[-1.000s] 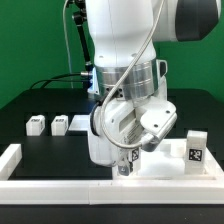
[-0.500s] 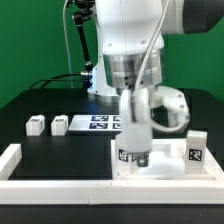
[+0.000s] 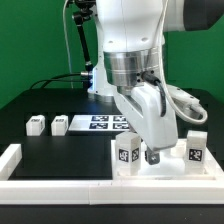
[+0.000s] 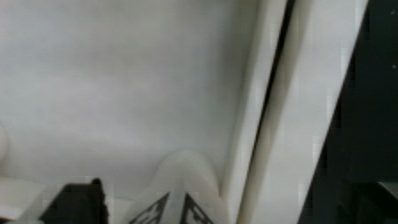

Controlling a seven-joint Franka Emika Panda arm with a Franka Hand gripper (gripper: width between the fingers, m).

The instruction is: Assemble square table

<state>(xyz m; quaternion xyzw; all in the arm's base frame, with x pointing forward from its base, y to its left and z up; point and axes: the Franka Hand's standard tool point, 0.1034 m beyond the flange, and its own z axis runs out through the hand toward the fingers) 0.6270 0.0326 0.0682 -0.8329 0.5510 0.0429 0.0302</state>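
Note:
The square table's white slab (image 3: pixel 172 172) lies flat at the front of the exterior view's right. Two white tagged legs stand on it, one at its left corner (image 3: pixel 127 152) and one at its right corner (image 3: pixel 195 148). My gripper (image 3: pixel 151 157) hangs low over the slab just right of the left leg, open and holding nothing. In the wrist view the slab's surface (image 4: pixel 125 90) fills most of the picture, with one dark finger (image 4: pixel 79 203) and a tagged leg (image 4: pixel 185 203) beside it. Two more small legs (image 3: pixel 37 125) (image 3: pixel 60 125) sit on the black table at the left.
The marker board (image 3: pixel 105 122) lies flat behind the gripper. A long white border rail (image 3: pixel 70 184) runs along the table's front edge and turns up the left side (image 3: pixel 12 155). The arm's base and cables stand at the back.
The hand has swung from the slab's left corner toward the exterior view's right. The left leg, hidden behind the hand a second ago, now stands free on the slab.

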